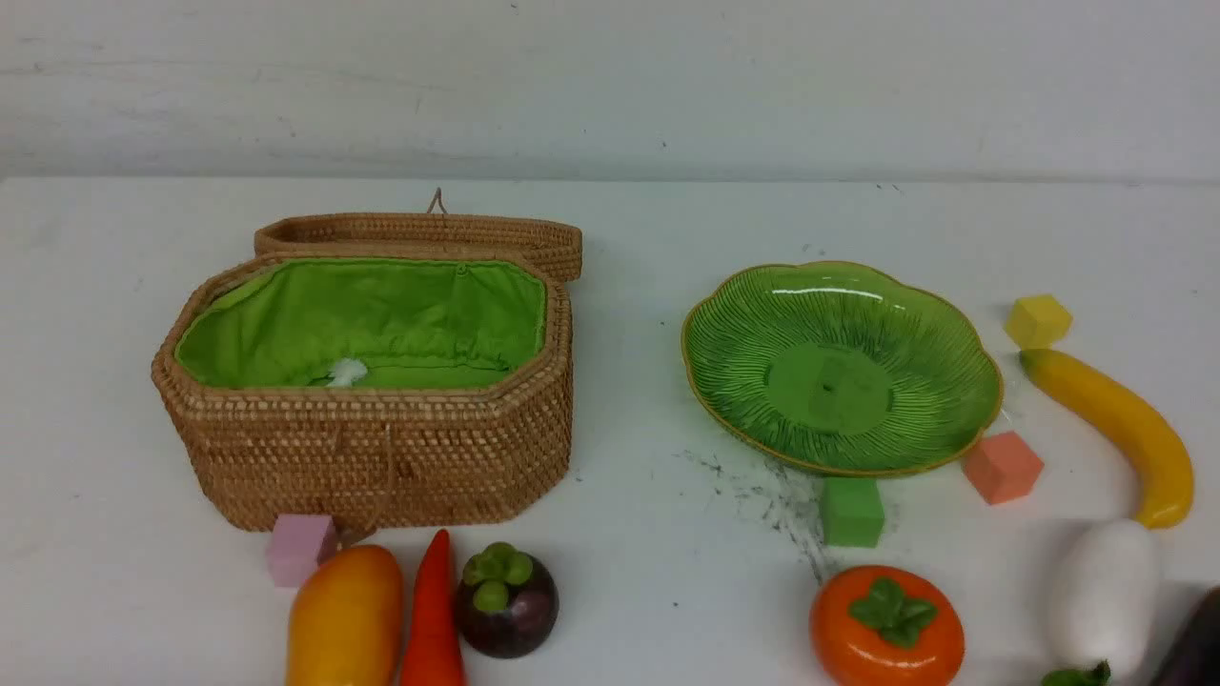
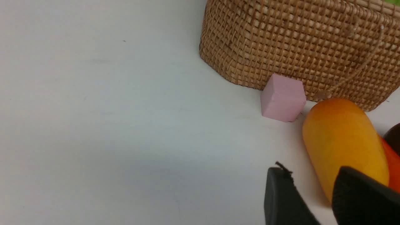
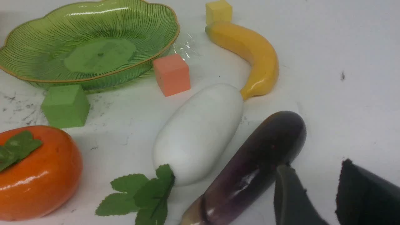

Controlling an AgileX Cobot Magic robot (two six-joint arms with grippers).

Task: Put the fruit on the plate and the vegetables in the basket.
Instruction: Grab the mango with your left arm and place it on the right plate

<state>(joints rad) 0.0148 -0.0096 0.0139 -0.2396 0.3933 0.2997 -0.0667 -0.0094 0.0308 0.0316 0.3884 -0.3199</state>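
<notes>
Rough woven wicker basket [image 1: 381,457], cloth lining [image 1: 381,314], glossy plate [image 1: 915,381], glossy mango [image 1: 345,619]

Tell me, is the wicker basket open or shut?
Open: the lid lies flipped back behind the basket, baring its green lining.

So the green ribbed plate [image 1: 734,324] sat flat, with the wicker basket [image 1: 372,457] off to its left, lid flipped back and green lining showing. Near-left of the plate, the mango [image 1: 345,615], carrot [image 1: 434,619] and mangosteen [image 1: 505,600] lay side by side. The persimmon [image 1: 886,624] sat just in front of it, the banana [image 1: 1120,429] on its right, and the white radish [image 1: 1106,591] and purple eggplant [image 1: 1196,638] front-right.
</notes>
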